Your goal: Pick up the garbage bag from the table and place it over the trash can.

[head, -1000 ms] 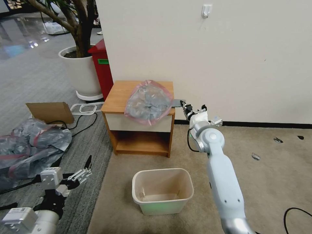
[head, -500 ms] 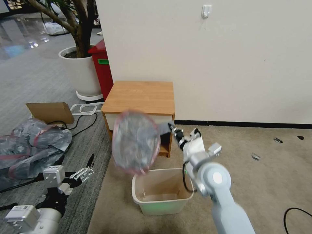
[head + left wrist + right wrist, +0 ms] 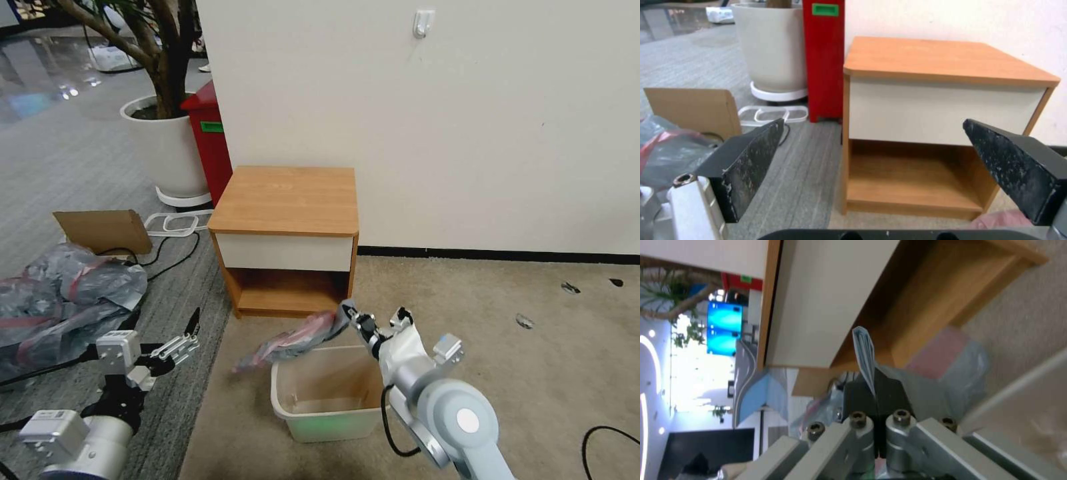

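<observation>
My right gripper point(image 3: 348, 313) is shut on an edge of the garbage bag point(image 3: 290, 342), a thin grey bag with a pink rim. The bag hangs flat over the far left rim of the cream trash can point(image 3: 331, 390), reaching out past its left side. In the right wrist view the grey film of the garbage bag point(image 3: 865, 358) is pinched between the black pads, with the trash can rim point(image 3: 1022, 386) beside it. The table point(image 3: 287, 200), a wood-topped nightstand, stands bare behind the can. My left gripper point(image 3: 189, 337) is open, low at the left over the grey carpet.
A heap of grey bags with red bands point(image 3: 63, 293) lies on the floor at the left, near a cardboard piece point(image 3: 103, 230). A red bin point(image 3: 210, 137) and a white planter point(image 3: 167, 143) stand left of the table. The wall runs behind.
My right arm has swung the bag off the table top and down to the trash can's rim. The left gripper has drifted slightly right.
</observation>
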Available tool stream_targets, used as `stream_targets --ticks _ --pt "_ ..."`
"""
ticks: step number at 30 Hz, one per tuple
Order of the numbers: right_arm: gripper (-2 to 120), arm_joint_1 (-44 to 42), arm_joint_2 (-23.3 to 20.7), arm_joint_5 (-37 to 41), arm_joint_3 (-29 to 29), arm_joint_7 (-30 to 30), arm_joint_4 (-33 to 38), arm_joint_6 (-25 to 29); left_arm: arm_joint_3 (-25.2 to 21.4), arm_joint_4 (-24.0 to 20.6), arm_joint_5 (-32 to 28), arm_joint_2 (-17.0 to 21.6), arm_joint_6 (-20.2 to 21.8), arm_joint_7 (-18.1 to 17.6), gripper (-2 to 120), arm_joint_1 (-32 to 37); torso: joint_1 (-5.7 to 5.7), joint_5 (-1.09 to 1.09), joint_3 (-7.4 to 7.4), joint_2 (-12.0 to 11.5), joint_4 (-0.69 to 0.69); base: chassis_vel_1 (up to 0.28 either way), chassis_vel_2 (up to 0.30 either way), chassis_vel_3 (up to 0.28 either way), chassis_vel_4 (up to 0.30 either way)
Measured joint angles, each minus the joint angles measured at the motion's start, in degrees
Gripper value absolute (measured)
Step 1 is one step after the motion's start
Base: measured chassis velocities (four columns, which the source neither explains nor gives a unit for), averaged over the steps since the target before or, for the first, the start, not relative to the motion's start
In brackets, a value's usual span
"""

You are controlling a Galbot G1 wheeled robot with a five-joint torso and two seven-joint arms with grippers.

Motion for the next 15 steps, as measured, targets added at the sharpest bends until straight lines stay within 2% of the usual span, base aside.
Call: stream_targets --ticks 15 --pt "0 1.09 -1.03 4.12 -3.47 0.80 6.43 -0.27 0.54 0.00 0.06 0.30 0.10 0.00 100 -1.29 0.00 -0.01 0.00 0.00 0.01 0.000 0.000 0.000 0.000"
